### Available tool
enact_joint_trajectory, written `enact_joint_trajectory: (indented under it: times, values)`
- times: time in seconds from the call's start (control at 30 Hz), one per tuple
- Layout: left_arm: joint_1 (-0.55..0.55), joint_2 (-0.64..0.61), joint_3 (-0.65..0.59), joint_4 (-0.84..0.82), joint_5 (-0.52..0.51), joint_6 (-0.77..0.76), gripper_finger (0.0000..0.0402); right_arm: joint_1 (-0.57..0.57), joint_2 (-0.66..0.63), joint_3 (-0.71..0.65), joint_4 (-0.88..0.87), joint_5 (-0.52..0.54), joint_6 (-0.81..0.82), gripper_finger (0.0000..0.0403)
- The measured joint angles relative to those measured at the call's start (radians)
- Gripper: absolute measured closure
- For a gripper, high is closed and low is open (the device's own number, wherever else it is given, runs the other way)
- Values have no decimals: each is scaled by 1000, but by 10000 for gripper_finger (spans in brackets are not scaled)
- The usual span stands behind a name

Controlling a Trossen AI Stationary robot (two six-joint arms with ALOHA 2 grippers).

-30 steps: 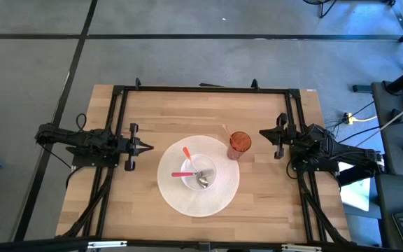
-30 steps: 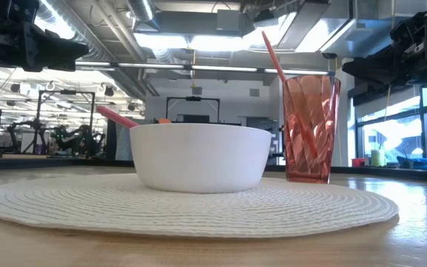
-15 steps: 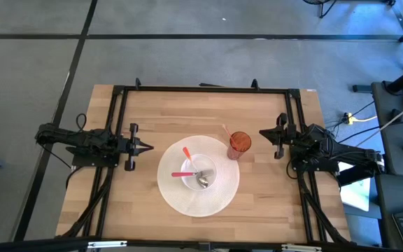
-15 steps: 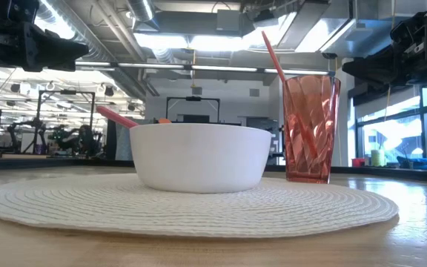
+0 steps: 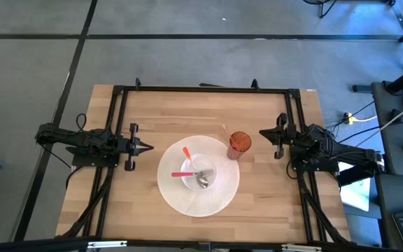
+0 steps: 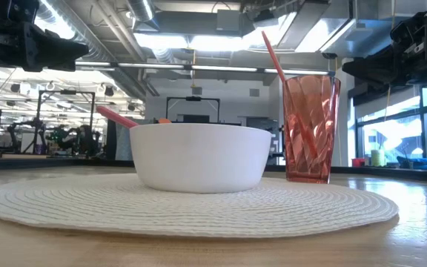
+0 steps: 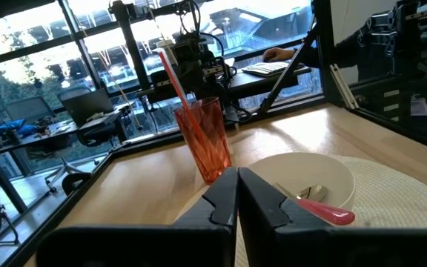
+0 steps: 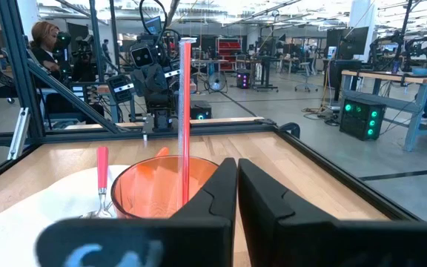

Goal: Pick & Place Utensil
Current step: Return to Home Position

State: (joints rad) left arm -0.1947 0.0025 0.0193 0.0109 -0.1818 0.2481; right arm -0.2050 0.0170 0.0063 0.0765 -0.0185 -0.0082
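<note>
Pink straw (image 5: 225, 130) in cup (image 5: 240, 143); orange spoon (image 5: 187, 152), pink fork (image 5: 182, 174) in bowl (image 5: 209, 162). Left claw (image 5: 145, 147), right claw (image 5: 264, 132) closed, empty, at desk (image 5: 187, 105) sides. Job looks done.

Matt wooden table (image 5: 152, 112); woven mat (image 6: 199, 209); smooth bowl (image 6: 199, 159); translucent plastic cup (image 6: 310, 130)

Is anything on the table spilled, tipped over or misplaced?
Nothing stands out. The cup stands upright at the mat's edge with the straw inside; fork and spoon lie in the bowl. The left gripper and right gripper wait shut.
</note>
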Motion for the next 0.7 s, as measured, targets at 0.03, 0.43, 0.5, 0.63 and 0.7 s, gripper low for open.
enact_joint_trajectory:
  times: [0.03, 0.43, 0.5, 0.63, 0.7]
  values:
    - [0, 0, 0, 0, 0, 0, 398, 0, 0, 0, 0, 0, 0, 386]
    - [0, 0, 0, 0, 0, 0, 396, 0, 0, 0, 0, 0, 0, 386]
    - [0, 0, 0, 0, 0, 0, 398, 0, 0, 0, 0, 0, 0, 386]
    - [0, 0, 0, 0, 0, 0, 396, 0, 0, 0, 0, 0, 0, 386]
    - [0, 0, 0, 0, 0, 0, 394, 0, 0, 0, 0, 0, 0, 386]
